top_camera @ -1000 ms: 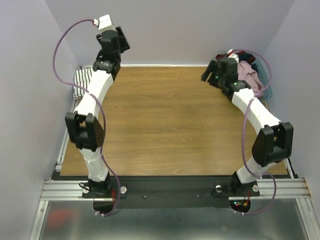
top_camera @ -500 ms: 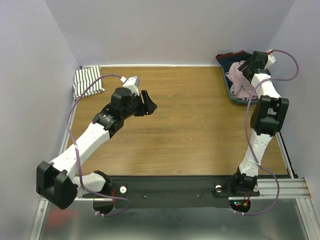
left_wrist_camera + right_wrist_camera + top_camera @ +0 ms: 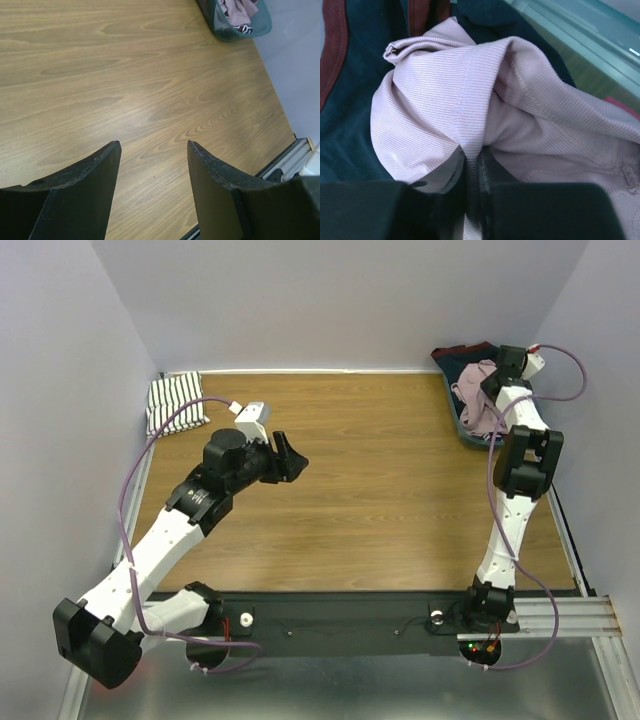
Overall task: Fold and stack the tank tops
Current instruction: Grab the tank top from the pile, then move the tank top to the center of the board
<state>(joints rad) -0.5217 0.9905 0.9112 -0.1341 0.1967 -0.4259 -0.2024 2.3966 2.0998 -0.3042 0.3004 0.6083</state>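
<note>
Far back: striped top, pink top, seemingly two.

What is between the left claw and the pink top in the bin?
Between the left claw and the pink top lies only bare wooden table, then the bin wall; the top view shows it.

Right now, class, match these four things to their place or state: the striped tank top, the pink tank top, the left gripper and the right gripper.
Column one:
1. striped tank top
2. pink tank top
3. left gripper
4. right gripper

Column two:
A. open above the bare table
B. lying at the table's far left corner
C. shut on pink cloth
D. bunched in the teal bin

Pairs: 1-B, 2-D, 3-A, 4-C
</note>
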